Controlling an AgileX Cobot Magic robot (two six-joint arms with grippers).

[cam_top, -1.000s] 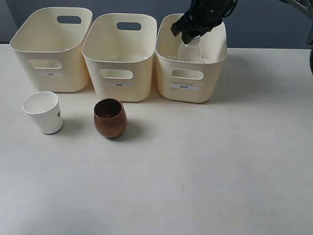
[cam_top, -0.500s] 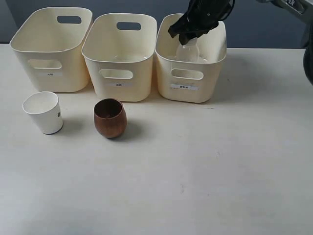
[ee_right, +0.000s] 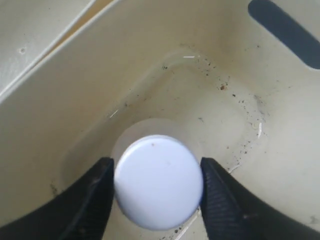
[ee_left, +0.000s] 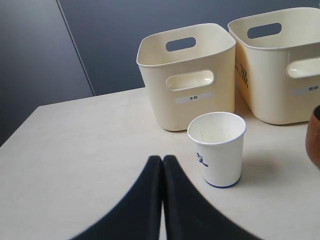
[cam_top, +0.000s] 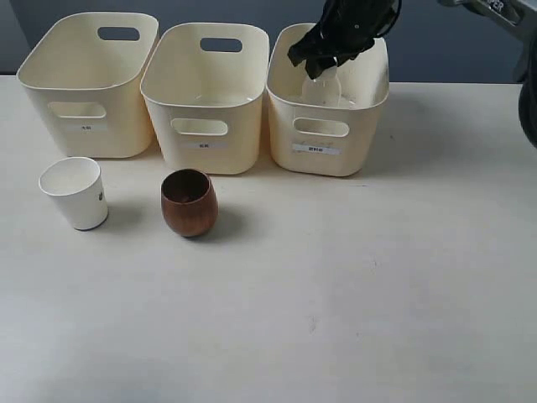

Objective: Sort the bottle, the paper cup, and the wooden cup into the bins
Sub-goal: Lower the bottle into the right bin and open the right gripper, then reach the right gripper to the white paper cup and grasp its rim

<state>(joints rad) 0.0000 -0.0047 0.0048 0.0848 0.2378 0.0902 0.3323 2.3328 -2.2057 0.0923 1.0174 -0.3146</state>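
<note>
My right gripper [cam_top: 321,63] hangs over the right bin [cam_top: 323,155], opening around the white cap of the clear bottle [cam_top: 324,87], which stands upright inside that bin. From the right wrist, the bottle cap [ee_right: 159,180] fills the space between the two dark fingers [ee_right: 90,200], above the bin floor [ee_right: 210,110]. The white paper cup [cam_top: 75,193] and the brown wooden cup [cam_top: 189,203] stand on the table in front of the left bin [cam_top: 84,109] and middle bin [cam_top: 201,147]. My left gripper [ee_left: 162,159] is shut and empty, well short of the paper cup [ee_left: 217,148].
The three cream bins form a row along the back of the pale table [cam_top: 352,285]. The left wrist view shows the left bin [ee_left: 190,95], part of the middle bin [ee_left: 280,75] and an edge of the wooden cup [ee_left: 315,142]. The left arm is outside the exterior view.
The right gripper with the bottle has shifted slightly left over the right bin. The cups have not moved.
</note>
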